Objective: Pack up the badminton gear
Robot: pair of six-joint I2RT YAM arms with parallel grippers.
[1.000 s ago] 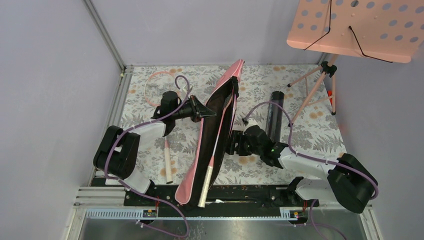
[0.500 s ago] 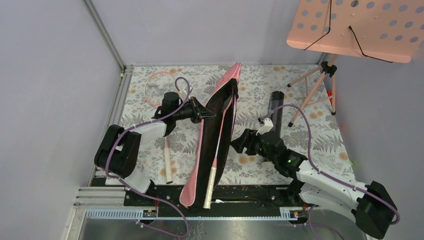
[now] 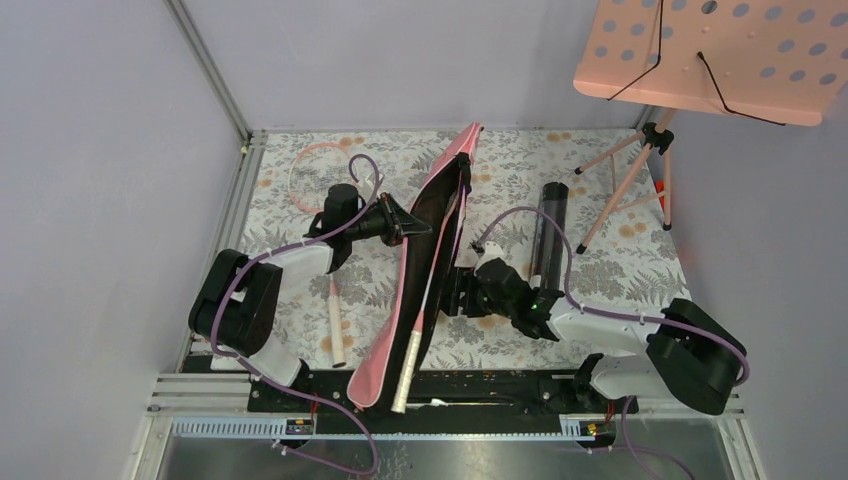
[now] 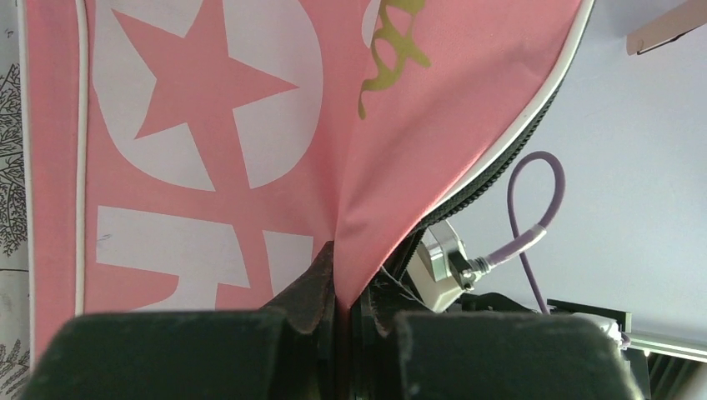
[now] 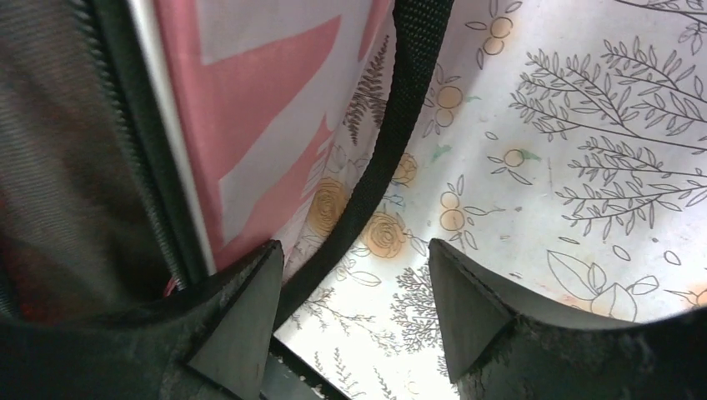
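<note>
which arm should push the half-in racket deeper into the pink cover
Right: the right fingers are open and free beside the racket; the left fingers are clamped on the cover, holding it open.

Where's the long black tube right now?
Top view: the long black tube lies on the floral tablecloth right of centre, between the pink racket-shaped cover and the pink music stand's tripod legs.

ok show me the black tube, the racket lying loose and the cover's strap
black tube (image 3: 545, 255), top view, lower part of its body
loose racket (image 3: 335, 325), top view, white handle
strap (image 5: 398, 125), right wrist view, black webbing
</note>
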